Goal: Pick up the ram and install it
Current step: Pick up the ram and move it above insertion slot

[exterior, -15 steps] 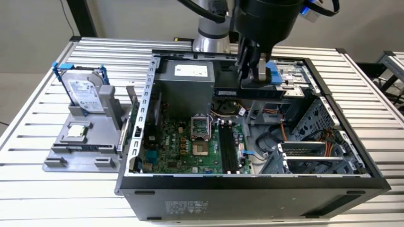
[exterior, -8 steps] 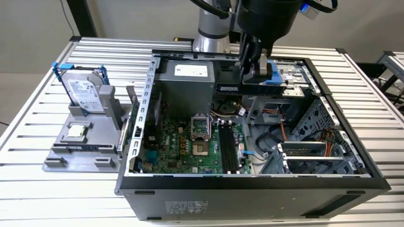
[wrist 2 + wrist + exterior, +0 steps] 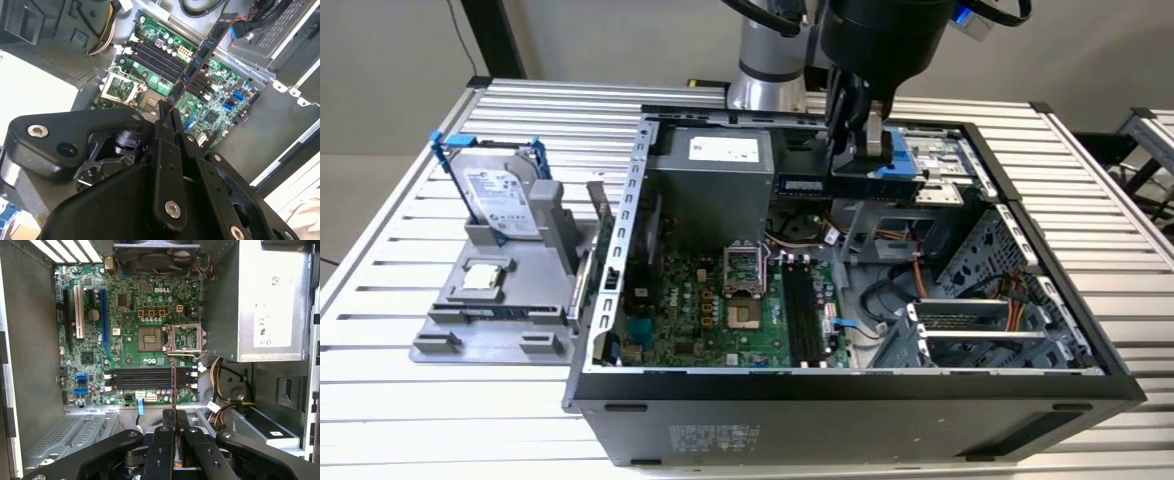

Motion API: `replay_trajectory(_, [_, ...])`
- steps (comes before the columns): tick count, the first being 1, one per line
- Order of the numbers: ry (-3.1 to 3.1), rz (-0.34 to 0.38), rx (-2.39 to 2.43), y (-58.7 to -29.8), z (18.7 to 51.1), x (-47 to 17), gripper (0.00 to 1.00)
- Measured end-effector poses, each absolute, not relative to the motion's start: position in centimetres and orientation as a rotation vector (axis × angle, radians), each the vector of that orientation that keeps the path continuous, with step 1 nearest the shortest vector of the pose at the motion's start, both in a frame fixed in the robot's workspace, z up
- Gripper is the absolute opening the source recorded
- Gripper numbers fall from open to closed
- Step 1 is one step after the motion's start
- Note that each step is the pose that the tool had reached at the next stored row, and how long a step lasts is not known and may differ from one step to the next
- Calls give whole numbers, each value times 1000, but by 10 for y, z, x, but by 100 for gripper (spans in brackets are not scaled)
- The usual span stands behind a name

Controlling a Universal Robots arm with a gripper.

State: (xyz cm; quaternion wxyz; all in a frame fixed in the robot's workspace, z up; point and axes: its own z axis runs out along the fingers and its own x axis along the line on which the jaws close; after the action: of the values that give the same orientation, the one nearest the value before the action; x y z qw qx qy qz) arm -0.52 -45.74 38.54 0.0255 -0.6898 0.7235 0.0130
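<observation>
— Where is the ram [image 3: 834, 185] now?
— In my gripper [image 3: 859, 162], which is clamped shut on its upper long edge. The stick hangs level in the air, well above the motherboard [image 3: 694, 310].
— Is it anywhere near the slots?
— In the first wrist view it shows edge-on over the black memory slots [image 3: 135, 379] of the motherboard, apart from them and not seated in any.
</observation>
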Motion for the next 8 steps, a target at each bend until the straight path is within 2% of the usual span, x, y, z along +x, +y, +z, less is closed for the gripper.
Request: replay_trajectory(8, [2243, 40, -2126, -457, 385, -5, 0])
